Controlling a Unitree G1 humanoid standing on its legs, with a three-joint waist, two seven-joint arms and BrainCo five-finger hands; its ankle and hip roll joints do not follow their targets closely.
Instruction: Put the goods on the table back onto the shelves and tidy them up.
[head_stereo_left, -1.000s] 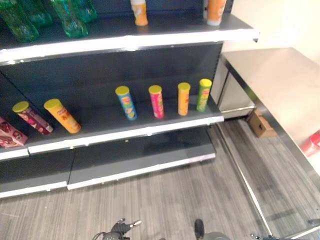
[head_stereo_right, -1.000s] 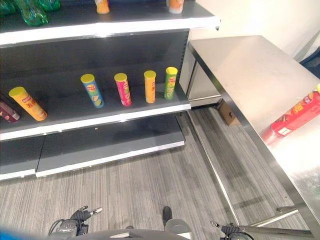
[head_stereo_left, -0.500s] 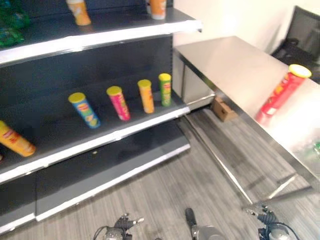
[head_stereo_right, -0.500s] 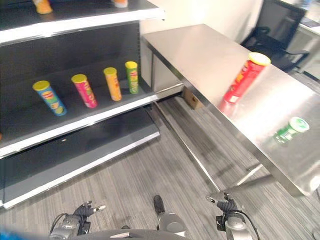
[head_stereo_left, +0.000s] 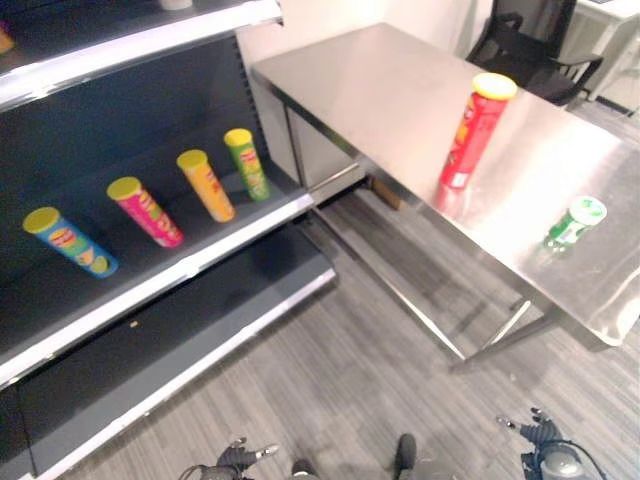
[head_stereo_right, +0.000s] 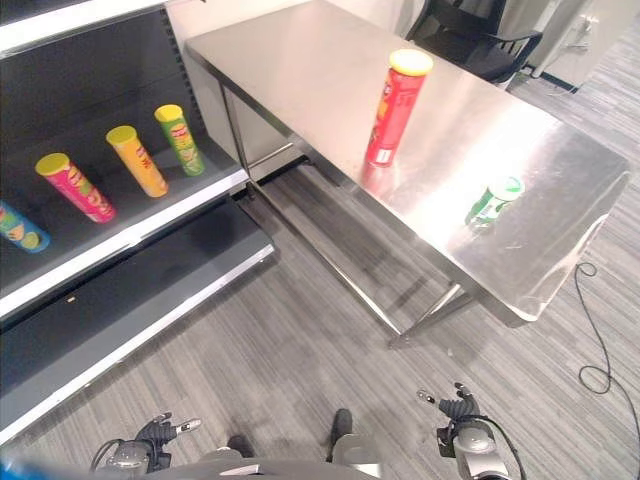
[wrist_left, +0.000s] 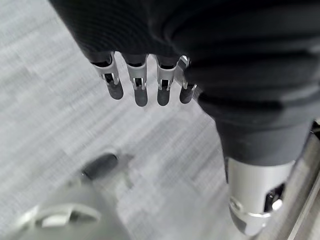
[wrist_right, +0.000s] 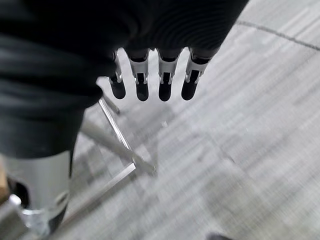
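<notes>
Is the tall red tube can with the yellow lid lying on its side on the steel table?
No, the tall red tube can stands upright on the steel table, yellow lid on top.

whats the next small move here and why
Probably step toward the table and raise the right robot hand toward the red can. Both robot hands hang low over the floor with straight fingers and hold nothing, the left one too. The red can stands upright on the table, a small green tub stands nearer the right end, and neither looks within reach yet.
</notes>
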